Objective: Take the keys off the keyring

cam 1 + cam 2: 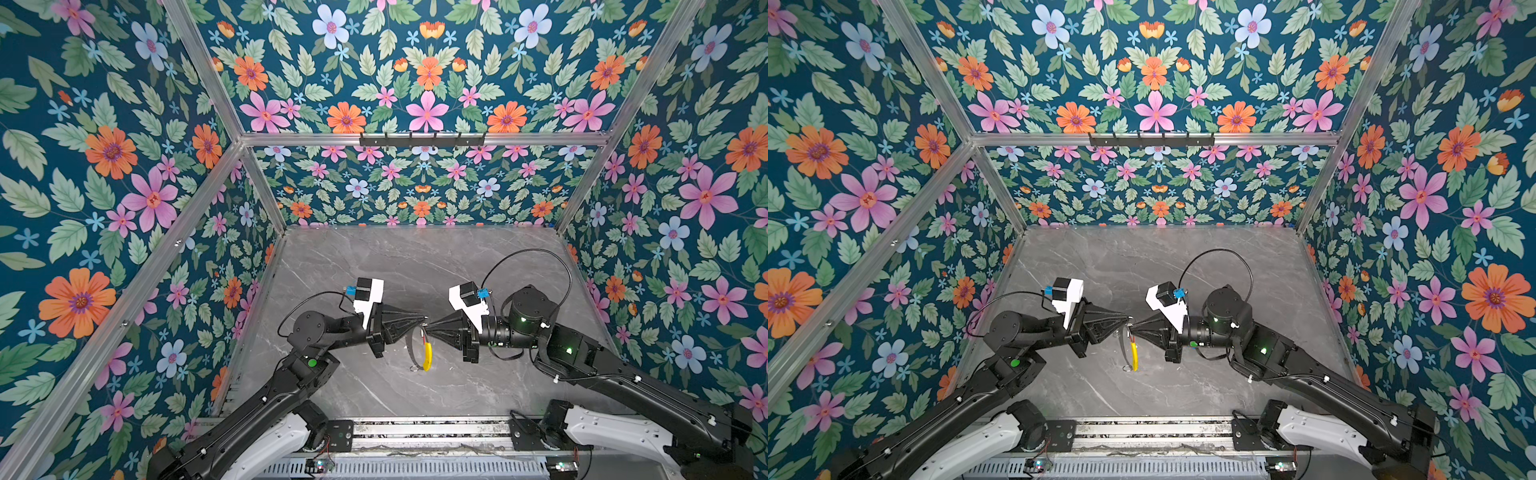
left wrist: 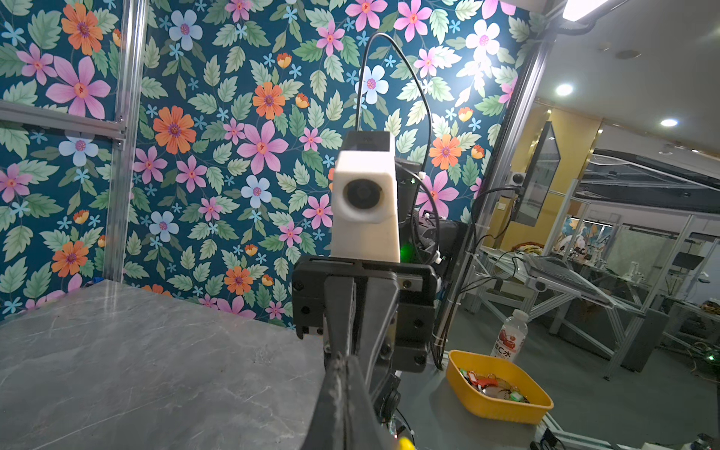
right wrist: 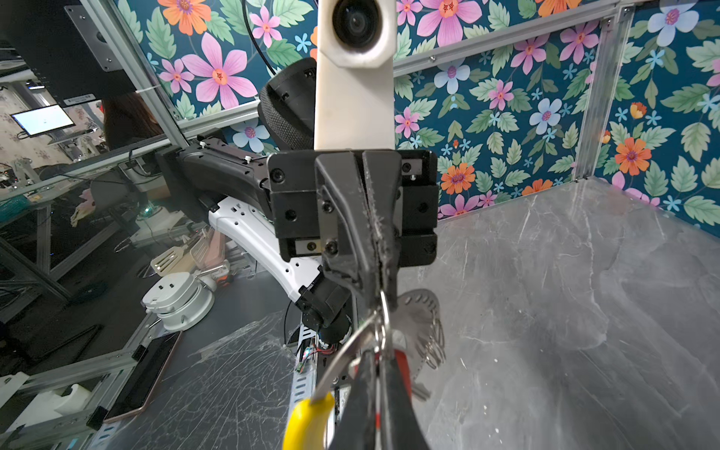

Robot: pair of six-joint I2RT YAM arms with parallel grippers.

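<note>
front edge: a slotted metal rail (image 1: 428,430) ran along the near side of the table (image 1: 415,266).
left claw (image 1: 423,319): clenched, pinching a small silvery split ring at the top of the keyring (image 1: 427,357), held up off the table.
right claw (image 1: 429,328): clenched too, tip to tip with the left one, nipping the keyring near its top.
keyring: hung edge-on under both tips. Thin grey hoop, glossy yellow arc, another split ring dangling at the bottom.
room: plenty of open slab behind and to both sides. Grey, veined, marble-look.
edges: aluminium posts and flowery walls (image 1: 424,187) boxed in three sides.
writing: only "C水" on a plastic bottle (image 2: 508,339) past the table, by a yellow tub (image 2: 495,409).
</note>
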